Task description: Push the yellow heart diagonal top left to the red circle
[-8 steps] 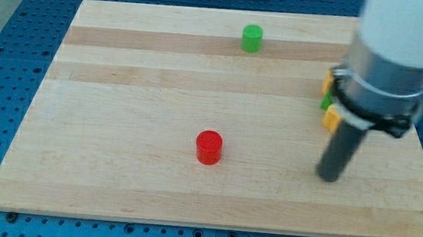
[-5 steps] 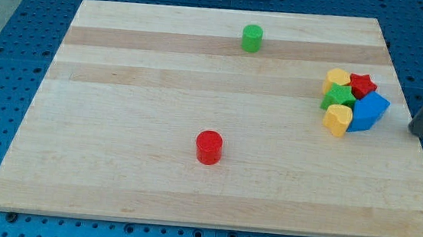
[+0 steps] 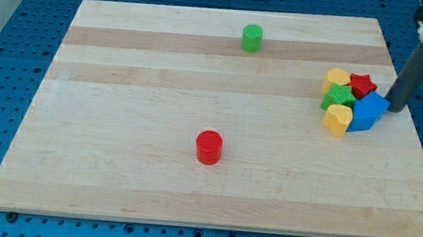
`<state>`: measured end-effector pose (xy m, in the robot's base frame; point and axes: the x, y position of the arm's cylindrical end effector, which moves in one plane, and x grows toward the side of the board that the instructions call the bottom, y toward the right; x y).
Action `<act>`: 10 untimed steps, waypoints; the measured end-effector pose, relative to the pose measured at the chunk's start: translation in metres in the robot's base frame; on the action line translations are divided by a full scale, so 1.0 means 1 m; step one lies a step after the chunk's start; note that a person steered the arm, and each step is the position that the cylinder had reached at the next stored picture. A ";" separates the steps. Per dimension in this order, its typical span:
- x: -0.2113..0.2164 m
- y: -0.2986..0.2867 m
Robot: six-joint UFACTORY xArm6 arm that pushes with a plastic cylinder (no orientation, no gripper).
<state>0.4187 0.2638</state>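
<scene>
Resting at the view's right edge of the desk (image 3: 115, 164), my tip (image 3: 393, 108) sits just beside the blue block (image 3: 368, 111), on its right; being a bare rod, it has no jaws to open or close. Clustered left of the blue block are a red star (image 3: 362, 85), a yellow block (image 3: 337, 78), a green block (image 3: 338, 96) and the yellow heart (image 3: 338, 119), which lies at the cluster's lower left, across the blue block from my tip. Well apart, toward the view's lower left, stands the red circle (image 3: 209, 147). A green cylinder (image 3: 252, 38) stands near the view's top.
</scene>
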 end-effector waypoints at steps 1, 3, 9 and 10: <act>0.012 -0.013; 0.029 -0.038; 0.036 -0.047; 0.035 -0.063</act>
<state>0.4537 0.2007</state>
